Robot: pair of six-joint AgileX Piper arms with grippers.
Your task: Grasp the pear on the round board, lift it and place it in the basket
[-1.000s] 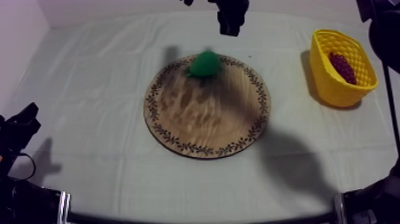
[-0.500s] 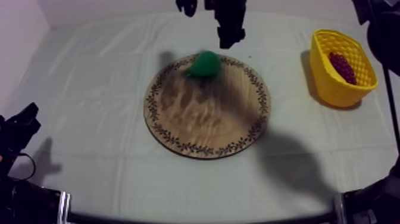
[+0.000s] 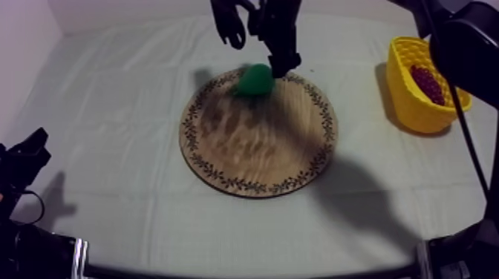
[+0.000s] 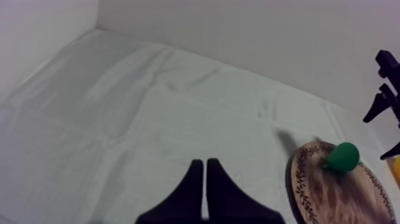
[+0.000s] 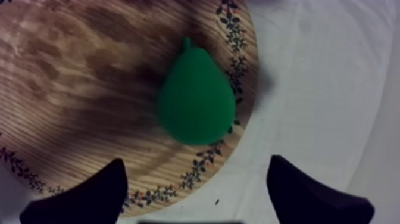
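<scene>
Two fingers of the right pincer [image 5: 196, 173] stand wide apart over the pear [image 5: 195, 98].

The top camera sits high at the near side of the table [image 3: 111, 148] and looks down on it at a slant, far enough to hold the whole wooden board [image 3: 260, 148] and the yellow basket [image 3: 407, 104]. The left wrist camera is low over the cloth and faces past the left end effector [image 4: 205, 164] toward the far wall, the board well away. The right wrist camera looks almost straight down from close, past the right end effector [image 5: 196, 159]. All three views share the pear [image 5: 196, 95] and the board's rim beside it
</scene>
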